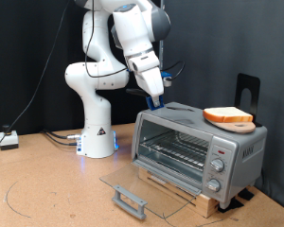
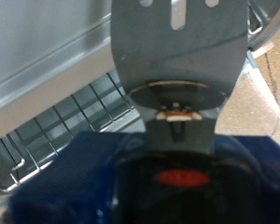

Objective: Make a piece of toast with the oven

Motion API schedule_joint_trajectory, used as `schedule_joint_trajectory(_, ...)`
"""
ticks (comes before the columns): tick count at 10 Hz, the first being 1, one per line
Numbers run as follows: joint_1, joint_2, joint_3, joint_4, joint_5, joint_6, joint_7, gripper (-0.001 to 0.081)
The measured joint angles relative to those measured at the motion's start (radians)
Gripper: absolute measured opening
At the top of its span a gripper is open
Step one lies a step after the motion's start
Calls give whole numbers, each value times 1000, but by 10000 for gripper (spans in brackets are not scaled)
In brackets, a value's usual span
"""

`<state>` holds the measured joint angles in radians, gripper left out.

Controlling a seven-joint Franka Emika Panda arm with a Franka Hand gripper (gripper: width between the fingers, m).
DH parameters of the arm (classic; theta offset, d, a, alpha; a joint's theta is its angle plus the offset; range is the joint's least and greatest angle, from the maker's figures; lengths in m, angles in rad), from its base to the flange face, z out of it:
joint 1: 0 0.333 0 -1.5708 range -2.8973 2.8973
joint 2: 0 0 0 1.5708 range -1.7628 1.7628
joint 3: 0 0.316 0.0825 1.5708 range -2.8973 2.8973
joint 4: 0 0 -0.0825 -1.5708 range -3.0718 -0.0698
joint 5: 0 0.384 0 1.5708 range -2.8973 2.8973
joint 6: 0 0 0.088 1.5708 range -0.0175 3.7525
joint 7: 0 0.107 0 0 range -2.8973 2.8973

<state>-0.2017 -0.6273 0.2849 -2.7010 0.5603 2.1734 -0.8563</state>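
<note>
So far only the oven [image 1: 197, 144] door is open: the toast [image 1: 228, 116] lies on its roof, while the gripper [image 1: 158, 100] hovers nearby, closed on a spatula.

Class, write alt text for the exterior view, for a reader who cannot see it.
A white robot arm's gripper hovers above a silver toaster oven whose glass door lies open on the table. A slice of toast rests on the oven's roof, towards the view's right.

Brown tabletop [image 1: 47, 189] w/ oven [image 1: 199, 147] on wood block [image 1: 204, 196], robot base [image 1: 97, 142], cables [image 1: 57, 139].
</note>
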Motion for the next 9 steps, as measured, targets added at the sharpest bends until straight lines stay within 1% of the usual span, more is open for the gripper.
schedule_joint_trajectory(2, 1, 16, 22, -2, 13, 1, 14, 414)
schedule_joint_trajectory(4, 1, 28, 33, -3, 29, 6, 14, 414)
schedule_joint_trajectory(6, 0, 34, 45, -7, 33, 17, 20, 414)
schedule_joint_trajectory(9, 0, 62, 67, -7, 34, 28, 45, 414)
